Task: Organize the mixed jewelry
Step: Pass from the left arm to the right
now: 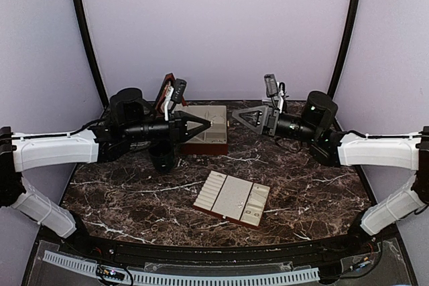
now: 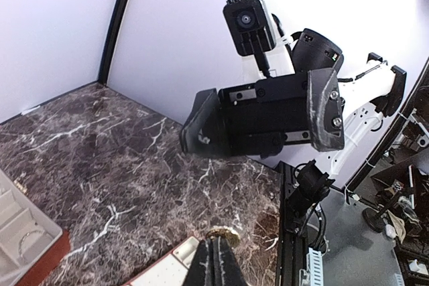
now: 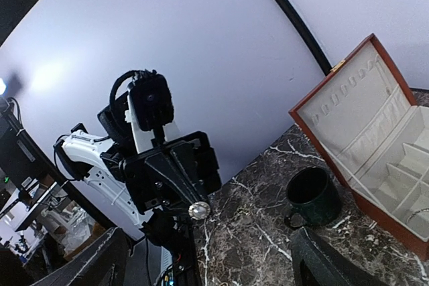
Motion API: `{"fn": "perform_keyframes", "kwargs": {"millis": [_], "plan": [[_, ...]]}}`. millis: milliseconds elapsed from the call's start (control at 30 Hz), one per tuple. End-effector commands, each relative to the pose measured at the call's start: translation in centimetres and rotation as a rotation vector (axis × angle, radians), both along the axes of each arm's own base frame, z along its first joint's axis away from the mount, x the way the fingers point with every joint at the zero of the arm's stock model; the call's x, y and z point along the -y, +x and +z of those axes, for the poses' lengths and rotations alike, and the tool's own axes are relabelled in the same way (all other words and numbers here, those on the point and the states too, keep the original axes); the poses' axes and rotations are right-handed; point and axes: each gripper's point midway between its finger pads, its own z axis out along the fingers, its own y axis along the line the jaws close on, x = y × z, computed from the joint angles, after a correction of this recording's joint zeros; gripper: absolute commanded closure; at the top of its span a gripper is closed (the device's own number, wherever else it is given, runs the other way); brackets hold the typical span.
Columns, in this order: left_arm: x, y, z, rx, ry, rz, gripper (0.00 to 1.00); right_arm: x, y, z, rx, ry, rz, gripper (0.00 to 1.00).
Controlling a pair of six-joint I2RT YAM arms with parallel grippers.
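From above, the left gripper (image 1: pixel 205 124) is seen facing the spread right gripper (image 1: pixel 240 120). From the left wrist, a tiny gold jewelry piece (image 2: pixel 221 234) is seen pinched at the left gripper's tips. From the right wrist, the jewelry piece (image 3: pixel 198 210) is seen above the surface (image 3: pixel 255 232).

The left arm (image 1: pixel 53 149) and right arm (image 1: pixel 379 149) both reach inward from the sides, with forearms about level. Their grippers point at each other, near but apart. The left gripper (image 1: pixel 205 124) has its fingers pressed together, pinching a shiny piece (image 3: pixel 199 210) at the tip. The right gripper (image 1: pixel 244 122) has its jaws spread wide.
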Motion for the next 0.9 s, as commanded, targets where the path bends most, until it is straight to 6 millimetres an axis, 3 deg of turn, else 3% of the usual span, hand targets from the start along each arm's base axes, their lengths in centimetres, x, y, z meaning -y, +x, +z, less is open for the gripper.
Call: {"fn": "perform_keyframes", "kwargs": {"millis": [0, 467, 867], "plan": [[1.8, -1.2, 5.0, 0.137, -0.153, -0.11, 1.0, -1.4, -2.5, 4.4, 0.084, 0.111, 0.102, 0.19], [2.2, -2.1, 5.3, 0.113, -0.211, -0.15, 1.0, -3.8, -3.2, 3.4, 0.081, 0.091, 0.159, 0.4], [2.4, -2.1, 5.0, 0.103, -0.206, -0.154, 1.0, -4.2, -3.2, 3.6, 0.107, 0.094, 0.136, 0.56]]}}
